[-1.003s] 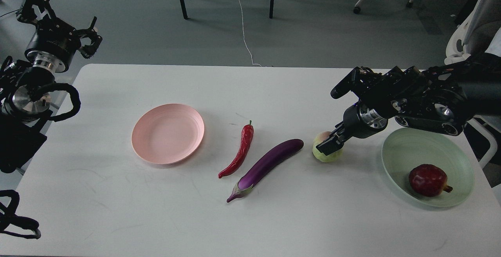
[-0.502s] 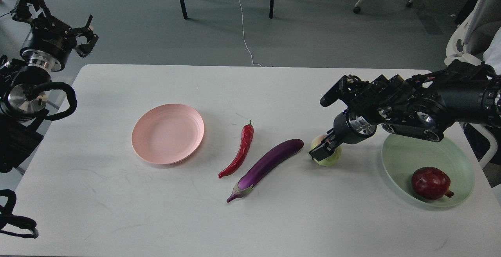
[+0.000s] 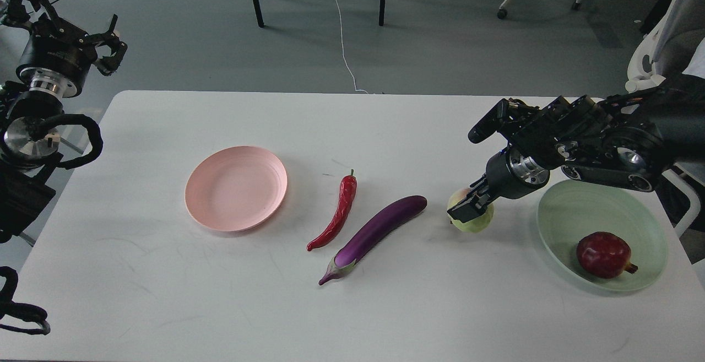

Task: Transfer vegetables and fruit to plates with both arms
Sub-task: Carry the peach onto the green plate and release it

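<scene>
Pale green fruit (image 3: 472, 220) sits right of the middle of the desk (image 3: 385, 125), just left of the green plate (image 3: 567, 213), and my right claw (image 3: 467, 209) is clenched around it. To do this well I should keep the squeeze steady, lift clear before swinging right, and set it down beside the red fruit (image 3: 603, 254), not on it. My left claw (image 3: 60, 17) hangs spread and empty off the far left corner. Chili (image 3: 336, 213) and eggplant (image 3: 374, 235) lie mid-desk, right of the pink plate (image 3: 236, 188).
</scene>
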